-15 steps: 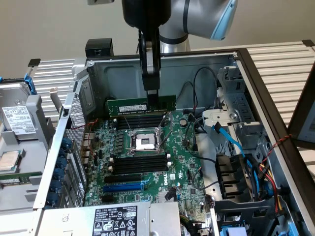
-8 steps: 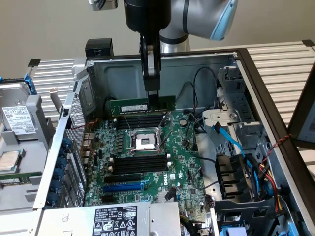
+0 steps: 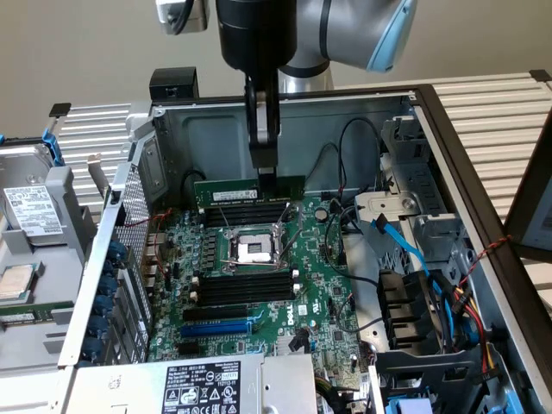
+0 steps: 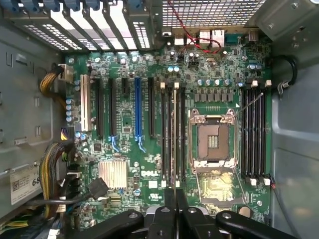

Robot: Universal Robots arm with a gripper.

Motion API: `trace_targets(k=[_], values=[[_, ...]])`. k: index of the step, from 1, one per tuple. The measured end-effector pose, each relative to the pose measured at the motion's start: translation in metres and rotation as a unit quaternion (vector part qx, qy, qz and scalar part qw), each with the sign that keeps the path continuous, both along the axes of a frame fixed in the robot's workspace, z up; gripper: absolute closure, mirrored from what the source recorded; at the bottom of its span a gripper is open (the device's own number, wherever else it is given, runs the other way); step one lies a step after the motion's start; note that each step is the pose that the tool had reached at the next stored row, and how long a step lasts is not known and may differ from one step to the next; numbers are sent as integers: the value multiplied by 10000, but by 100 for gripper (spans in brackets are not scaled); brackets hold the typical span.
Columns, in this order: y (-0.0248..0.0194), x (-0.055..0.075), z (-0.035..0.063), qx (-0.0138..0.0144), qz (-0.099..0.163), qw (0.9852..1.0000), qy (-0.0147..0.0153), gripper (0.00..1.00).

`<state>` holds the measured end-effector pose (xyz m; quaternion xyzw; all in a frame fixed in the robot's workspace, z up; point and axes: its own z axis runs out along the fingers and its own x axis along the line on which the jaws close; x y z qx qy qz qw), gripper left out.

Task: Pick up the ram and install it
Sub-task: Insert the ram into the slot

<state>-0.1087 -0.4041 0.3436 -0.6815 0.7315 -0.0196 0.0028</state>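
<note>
The pick-up looks done: the gripper point(image 3: 264, 175) is clamped on the ram point(image 3: 226, 191), holding it level in the upper middle of the exterior view, just above the black memory slots point(image 3: 246, 214) beyond the CPU socket point(image 3: 255, 250), apparently not yet seated.

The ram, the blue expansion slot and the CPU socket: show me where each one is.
the ram point(image 3: 226, 191): exterior view, green face by its white sticker.
the blue expansion slot point(image 4: 138, 107): wrist view, middle of its length.
the CPU socket point(image 4: 213, 142): wrist view, centre of the open socket.
</note>
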Motion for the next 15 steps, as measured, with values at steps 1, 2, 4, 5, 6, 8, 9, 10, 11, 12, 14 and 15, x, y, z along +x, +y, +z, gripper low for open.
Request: trace_targets(k=[1,2,4,5,6,8,9,10,11,12,14,15], values=[[5,-5,-17,0,-20,10000,0,88],[10,-11,-37,0,-43,10000,0,88],[15,-24,-72,0,-77,10000,0,88],[16,-32,-90,0,-92,10000,0,88],[17,-40,-108,0,-106,9999,0,88],[17,-52,-145,0,-119,9999,0,88],[17,-56,-164,0,-120,9999,-1,88],[17,-61,-181,0,-121,9999,-1,88],[17,-65,-200,0,-122,9999,-3,88],[17,-69,-217,0,-123,9999,-4,88],[17,-77,-255,0,-123,9999,-8,88],[17,-81,-273,0,-125,9999,-9,88]])
